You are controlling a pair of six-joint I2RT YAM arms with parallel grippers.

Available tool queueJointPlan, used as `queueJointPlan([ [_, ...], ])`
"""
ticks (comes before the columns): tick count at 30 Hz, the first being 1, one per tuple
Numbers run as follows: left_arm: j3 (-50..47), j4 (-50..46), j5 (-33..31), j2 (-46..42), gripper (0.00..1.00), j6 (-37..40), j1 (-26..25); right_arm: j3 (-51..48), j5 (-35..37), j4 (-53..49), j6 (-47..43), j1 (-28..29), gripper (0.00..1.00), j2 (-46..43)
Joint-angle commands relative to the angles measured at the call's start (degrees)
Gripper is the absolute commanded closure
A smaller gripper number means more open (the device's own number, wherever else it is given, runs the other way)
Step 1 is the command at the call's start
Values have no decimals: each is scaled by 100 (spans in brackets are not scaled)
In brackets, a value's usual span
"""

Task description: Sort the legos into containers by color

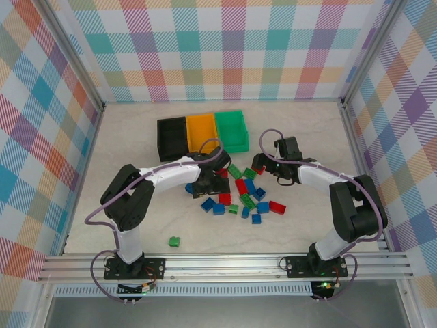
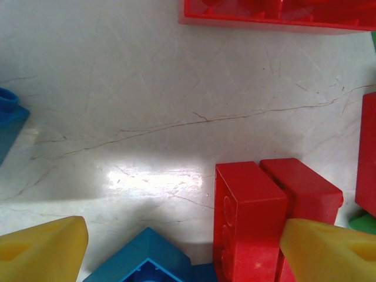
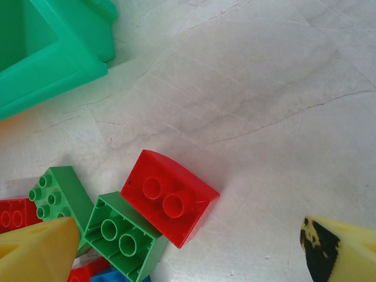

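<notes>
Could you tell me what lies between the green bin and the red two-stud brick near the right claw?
Nothing: the right wrist view shows bare white marbled tabletop between the green plastic bin and the rounded red two-stud brick.

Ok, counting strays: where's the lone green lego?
Top view: the lone green lego lies on the near side, right of the left arm's base, away from the pile.

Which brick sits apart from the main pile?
The green brick, alone toward the near edge; all the others lie bunched together farther back.
</notes>
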Motion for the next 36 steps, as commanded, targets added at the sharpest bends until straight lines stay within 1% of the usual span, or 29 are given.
queueJointPlan([
  [1, -350, 288, 592, 410, 13, -42, 5, 121, -29, -29, 59, -1, 3, 1],
  [2, -265, 211, 481, 436, 14, -42, 0, 122, -28, -39, 62, 1, 3, 7],
  [3, -95, -99, 182, 488, 14, -12, -37, 121, -25, -41, 52, -1, 3, -8],
  [5, 405, -1018, -638, 687, 14, 93, -174, 113, 6, -53, 41, 0, 3, -26],
  [7, 798, -1736, -1283, 911, 15, 131, -311, 112, 23, -54, 43, -1, 3, -28],
  [8, 954, -2012, -1515, 1017, 14, 142, -358, 113, 19, -44, 42, 1, 3, -29],
  [10, 1044, -2297, -1708, 1130, 14, 143, -400, 116, -7, -49, 52, -1, 3, -13],
  [12, 771, -1884, -1260, 1008, 13, 220, -347, 122, -22, -32, 62, -2, 3, -9],
  [14, 96, -730, -252, 670, 13, 169, -178, 114, -17, -28, 66, -5, 3, -7],
  [15, -187, -249, 123, 529, 13, 82, -96, 116, -16, -32, 57, 4, 3, -15],
  [16, -420, 170, 406, 400, 13, -8, -10, 118, -8, -43, 46, -2, 3, -14],
  [17, -542, 367, 528, 317, 13, -73, 51, 112, 0, -46, 53, 3, 3, -17],
  [19, -494, 294, 447, 262, 14, -62, 79, 112, 1, -46, 51, 0, 3, -12],
  [21, -193, -236, 28, 323, 15, 20, 45, 121, -6, -38, 52, -4, 3, -3],
  [24, 607, -1604, -1223, 639, 14, 149, -180, 121, -7, -47, 53, -3, 3, -2],
  [26, 908, -2122, -1622, 859, 14, 167, -264, 123, 2, -43, 53, -3, 3, -2],
  [27, 936, -2144, -1588, 918, 14, 182, -275, 121, 4, -50, 52, 5, 3, -1],
  [28, 847, -1945, -1333, 903, 13, 231, -268, 121, 9, -45, 53, -3, 3, -1],
  [31, 70, -538, -71, 548, 13, 167, -95, 122, 3, -44, 48, -4, 3, 0],
  [32, -133, -208, 149, 441, 13, 88, -23, 128, 2, -48, 50, -2, 3, 1],
  [33, -204, -130, 186, 376, 13, 43, 10, 122, 11, -41, 49, -1, 3, -10],
  [34, -189, -215, 50, 343, 14, 28, 24, 122, 12, -54, 47, 1, 3, -3],
  [36, 197, -1011, -679, 447, 15, 88, -52, 121, 2, -42, 48, -4, 3, -3],
])
